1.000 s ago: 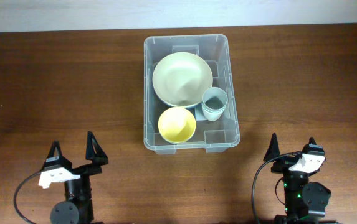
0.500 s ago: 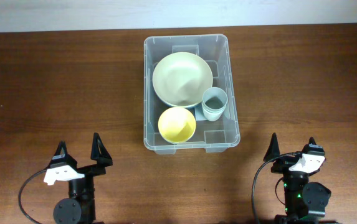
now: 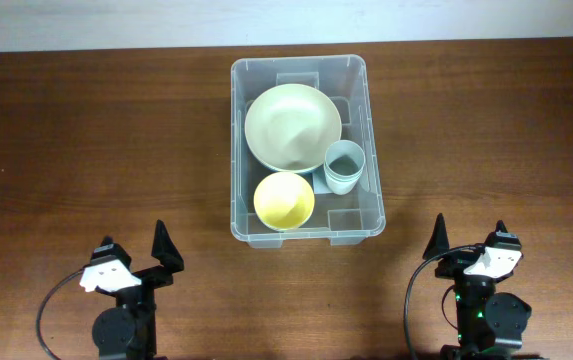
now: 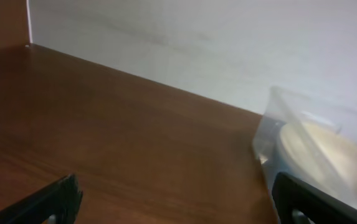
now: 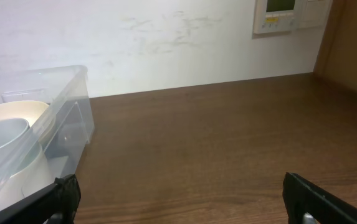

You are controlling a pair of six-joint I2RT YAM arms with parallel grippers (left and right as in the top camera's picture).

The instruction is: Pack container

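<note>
Clear container [image 3: 296,63] lies ahead, between left tool [image 3: 134,236] and right tool [image 3: 469,224], both spread wide.

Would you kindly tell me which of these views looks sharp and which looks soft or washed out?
Overhead: sharp and evenly lit, the container crisp. Left wrist: soft throughout, the cream bowl hazy behind the plastic. Right wrist: clearer, with a pale sheen on the table.
</note>
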